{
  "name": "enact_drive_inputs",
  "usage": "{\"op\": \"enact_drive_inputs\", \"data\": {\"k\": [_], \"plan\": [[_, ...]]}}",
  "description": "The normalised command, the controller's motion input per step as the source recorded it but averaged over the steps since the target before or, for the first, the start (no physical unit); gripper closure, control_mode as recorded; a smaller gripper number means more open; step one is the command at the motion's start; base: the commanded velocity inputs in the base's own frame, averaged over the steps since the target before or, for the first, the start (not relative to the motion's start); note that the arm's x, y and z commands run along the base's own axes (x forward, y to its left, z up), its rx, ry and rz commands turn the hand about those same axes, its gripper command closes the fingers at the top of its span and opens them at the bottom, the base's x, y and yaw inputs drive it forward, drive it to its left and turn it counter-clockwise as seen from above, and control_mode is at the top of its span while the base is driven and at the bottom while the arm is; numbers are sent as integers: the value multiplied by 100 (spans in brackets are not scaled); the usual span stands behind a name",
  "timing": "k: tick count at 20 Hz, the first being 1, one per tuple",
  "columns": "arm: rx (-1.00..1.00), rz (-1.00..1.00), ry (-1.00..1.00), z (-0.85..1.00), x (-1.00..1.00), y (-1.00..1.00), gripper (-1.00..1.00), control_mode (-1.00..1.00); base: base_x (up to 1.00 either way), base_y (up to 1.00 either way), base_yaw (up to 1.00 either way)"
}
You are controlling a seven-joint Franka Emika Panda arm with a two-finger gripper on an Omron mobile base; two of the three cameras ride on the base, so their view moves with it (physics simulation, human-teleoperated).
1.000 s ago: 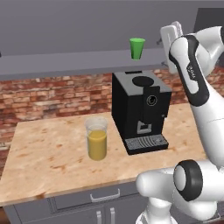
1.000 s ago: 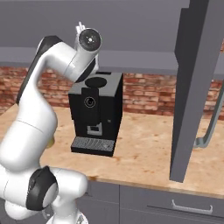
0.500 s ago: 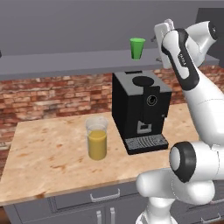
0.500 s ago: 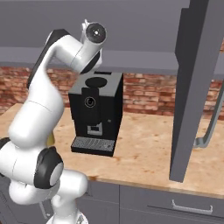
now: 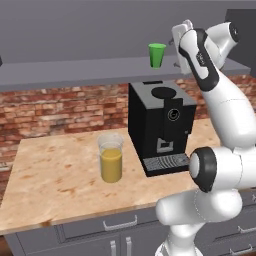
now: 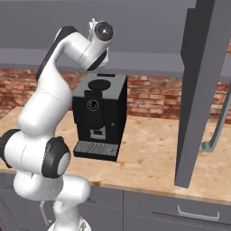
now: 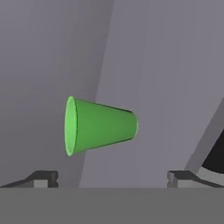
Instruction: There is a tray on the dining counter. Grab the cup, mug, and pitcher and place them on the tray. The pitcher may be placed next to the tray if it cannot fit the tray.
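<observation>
Small bright green tapered cup point(image 5: 157, 54) upright on grey shelf point(image 5: 75, 70), above black coffee machine point(image 5: 161, 126). White arm's two-finger gripper point(image 7: 112, 178) spread wide, level with cup, apart from it. Clear glass pitcher point(image 5: 111, 157) of orange liquid left of machine.

Three cameras: two ride behind the arm, one sits on the hand.

The left base view looks forward and down from behind-left over the wooden counter point(image 5: 60, 175) toward the brick wall; the right base view does the same from behind-right. Both share the black coffee machine point(image 5: 160, 127) point(image 6: 100, 115) and the arm. The hand view, rolled sideways, faces the green cup point(image 7: 98, 125) from close by, with the cup lying across the picture.
</observation>
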Motion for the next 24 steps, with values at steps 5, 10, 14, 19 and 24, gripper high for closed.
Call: {"op": "enact_drive_inputs", "data": {"k": [5, 10, 14, 19, 24], "plan": [[1, 0, 1, 0, 42, 0, -100, -100, 0, 0, 0], [1, 0, 1, 0, 38, 0, -100, -100, 0, 0, 0], [0, 0, 5, 0, 30, 0, -100, -100, 0, 0, 0], [0, 1, 5, 0, 22, 0, -100, -100, 0, 0, 0], [0, 0, 4, 0, 20, 0, -100, -100, 0, 0, 0]]}}
